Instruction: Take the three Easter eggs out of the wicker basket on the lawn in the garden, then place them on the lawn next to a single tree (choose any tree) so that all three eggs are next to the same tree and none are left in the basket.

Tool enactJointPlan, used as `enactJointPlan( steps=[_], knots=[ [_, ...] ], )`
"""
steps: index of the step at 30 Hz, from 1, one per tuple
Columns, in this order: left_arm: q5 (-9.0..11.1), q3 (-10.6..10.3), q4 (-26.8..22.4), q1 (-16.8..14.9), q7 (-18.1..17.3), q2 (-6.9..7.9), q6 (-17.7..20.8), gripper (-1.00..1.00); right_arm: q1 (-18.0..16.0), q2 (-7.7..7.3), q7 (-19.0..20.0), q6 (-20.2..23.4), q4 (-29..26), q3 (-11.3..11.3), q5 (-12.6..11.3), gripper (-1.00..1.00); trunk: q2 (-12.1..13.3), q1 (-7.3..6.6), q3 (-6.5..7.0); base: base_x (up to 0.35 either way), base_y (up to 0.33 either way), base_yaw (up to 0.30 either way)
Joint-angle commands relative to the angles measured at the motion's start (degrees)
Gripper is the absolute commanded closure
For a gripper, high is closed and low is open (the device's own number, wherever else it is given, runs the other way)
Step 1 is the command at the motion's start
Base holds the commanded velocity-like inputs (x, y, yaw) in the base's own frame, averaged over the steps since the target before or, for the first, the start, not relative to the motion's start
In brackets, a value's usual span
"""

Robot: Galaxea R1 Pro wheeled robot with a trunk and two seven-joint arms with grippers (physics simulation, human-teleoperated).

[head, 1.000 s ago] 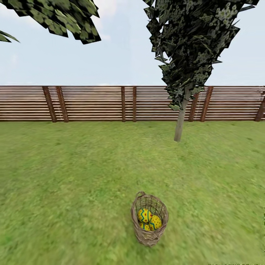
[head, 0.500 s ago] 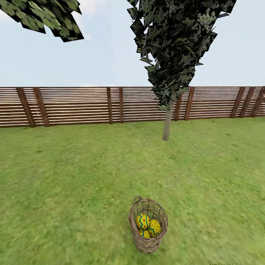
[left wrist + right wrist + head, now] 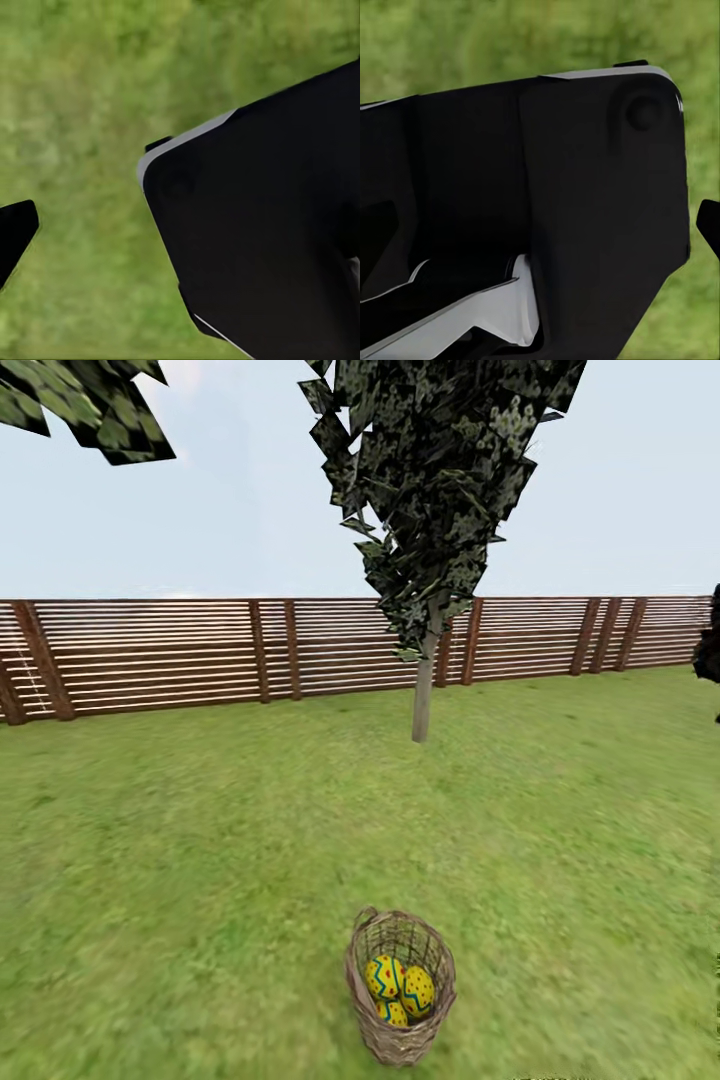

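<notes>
- Eggs [image 3: 400,988] are sitting low inside the wicker basket [image 3: 400,1042], all three bunched together and touching, near the bottom middle of the head view. They're yellow with blue zigzag bands and red dots, smooth and rounded, so I'm guessing light, hard-shelled and pretty slippery (round things love squirting out of a two-finger pinch).
- Best bet, I'm thinking, is coming straight down through the open mouth and pinching one egg across its narrow middle, fingers on opposite sides. The topmost egg looks like the easiest one to go for first.
- Basket is looking like stiff brown weave, round, tapering toward the base, with a small loop handle at the rim. It's probably light enough to tip if a finger is snagging the rim on the way in.
- Lawn [image 3: 200,860] is spreading out flat and mottled green all around it, soft-looking, so eggs put down there should be staying put rather than rolling far.
- Tree [image 3: 423,690] is standing well beyond the basket, slim pale trunk, blocky dark green-and-cream foliage up top. Behind it a brown slatted fence [image 3: 150,660] is running across the yard.
- Both wrist views are showing grass under big black housing with a pale edge. I can't tell whether either claw is apart or together (nothing of the fingertips is readable there).
</notes>
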Motion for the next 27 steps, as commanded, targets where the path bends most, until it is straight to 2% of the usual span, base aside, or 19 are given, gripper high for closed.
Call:
enactJointPlan(
  steps=[1, 10, 27],
  knots=[
    [-0.03, -0.13, 0.00, 0.01, -0.05, 0.02, -0.14, -1.00, 0.00, 0.02, 0.24, -0.18, 0.02, -0.44, -0.10, -1.00, -0.03, 0.03, 0.01, 0.111, 0.263, -0.265],
    [-0.03, -0.09, 0.00, -0.01, -0.05, 0.02, -0.15, -1.00, 0.00, 0.02, 0.24, -0.18, 0.02, -0.44, -0.12, -1.00, -0.03, 0.03, 0.25, 0.056, 0.195, -0.265],
    [-0.03, -0.08, 0.00, 0.00, -0.05, 0.00, -0.15, -1.00, 0.00, 0.02, 0.24, -0.18, 0.02, -0.42, -0.11, -1.00, -0.03, 0.03, 0.69, 0.003, 0.017, -0.265]
  ],
)
